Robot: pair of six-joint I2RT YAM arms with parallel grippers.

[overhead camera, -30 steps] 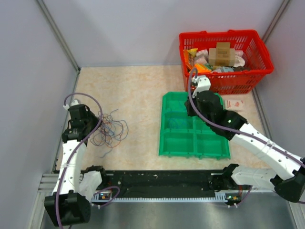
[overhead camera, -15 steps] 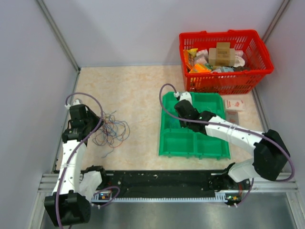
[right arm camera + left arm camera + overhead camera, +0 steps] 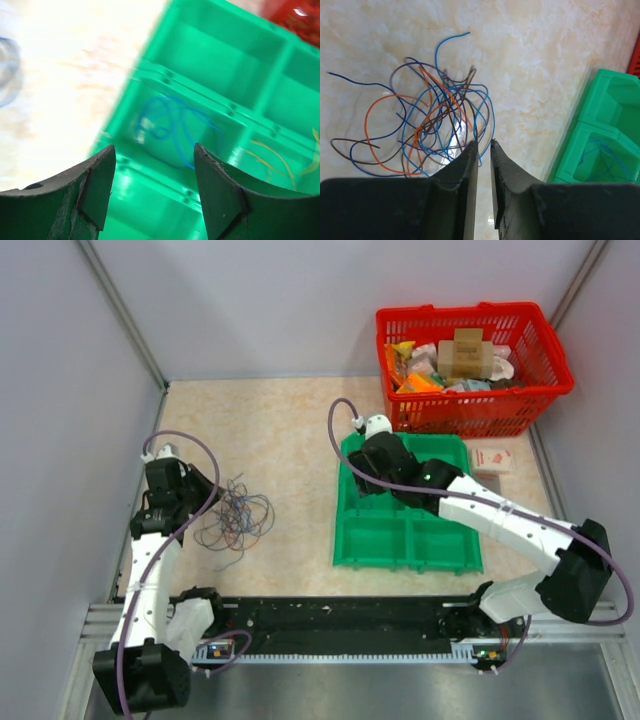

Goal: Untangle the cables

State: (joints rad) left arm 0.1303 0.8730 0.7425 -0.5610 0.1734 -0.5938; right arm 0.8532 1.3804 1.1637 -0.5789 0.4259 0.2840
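The cables [image 3: 235, 518] lie in a loose tangle of blue, orange and dark wires on the table at the left. In the left wrist view the tangle [image 3: 435, 120] is just beyond my left gripper [image 3: 483, 142], whose jaws stand a narrow slit apart with nothing between them; one blue strand runs past the tips. From above, the left gripper [image 3: 205, 495] is at the tangle's left edge. My right gripper [image 3: 154, 147] is wide open and empty above the green tray [image 3: 210, 85], over a compartment holding a single blue cable [image 3: 170, 120]. An orange strand [image 3: 270, 157] lies in a neighbouring compartment.
The green tray [image 3: 345, 540] with its several compartments sits centre-right, with the right gripper [image 3: 365, 480] over its left column. A red basket [image 3: 470, 412] full of packets stands behind it. A small white box [image 3: 492, 457] lies to the tray's right. Walls close in both sides.
The right arm swung from near the basket to the tray's left column, and its jaws opened wide. The left gripper's jaws parted slightly at the tangle's edge.
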